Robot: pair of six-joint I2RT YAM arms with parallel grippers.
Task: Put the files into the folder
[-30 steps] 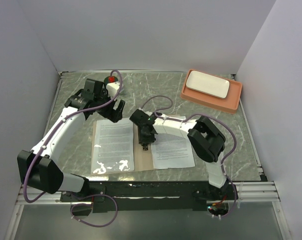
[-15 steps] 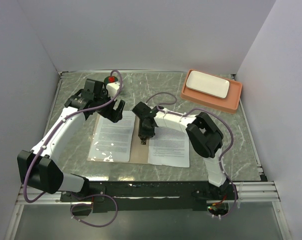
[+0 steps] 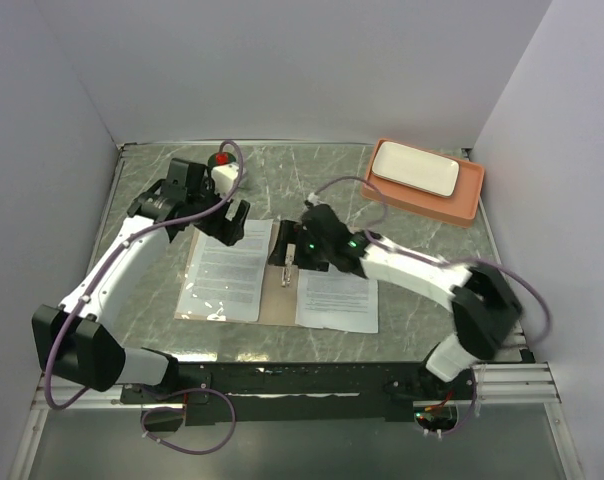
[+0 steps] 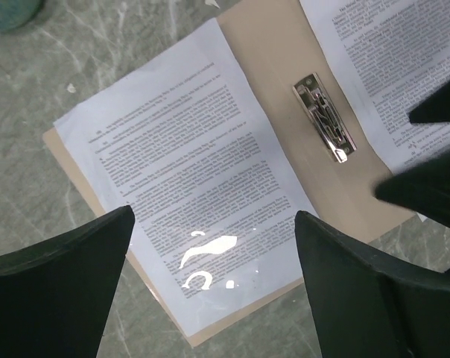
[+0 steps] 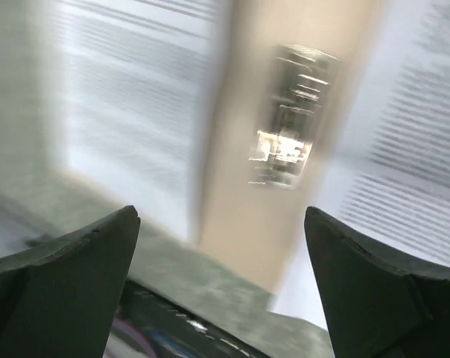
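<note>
The folder [image 3: 280, 300] lies open and flat on the marble table, its tan middle strip bare. A metal clip [image 3: 289, 275] sits on that strip. Two files lie on the halves, one sheet on the left [image 3: 225, 280] and one on the right [image 3: 337, 298]. My left gripper [image 3: 227, 222] hovers open over the far edge of the left sheet [image 4: 188, 171], holding nothing. The right gripper [image 3: 287, 250] hangs open just above the clip [image 5: 292, 145], empty; its view is blurred. In the left wrist view the clip [image 4: 324, 118] and tan folder [image 4: 277, 82] show between the sheets.
An orange tray [image 3: 467, 205] holding a white plate [image 3: 414, 168] stands at the far right. A dark green round thing with a red top [image 3: 222, 165] sits far left behind my left arm. Grey walls close in on three sides.
The right gripper has opened wide and lifted off the clip, and its elbow has swung out to the right. The folder with its sheets has slid slightly away from the near edge. The left arm has barely moved.
</note>
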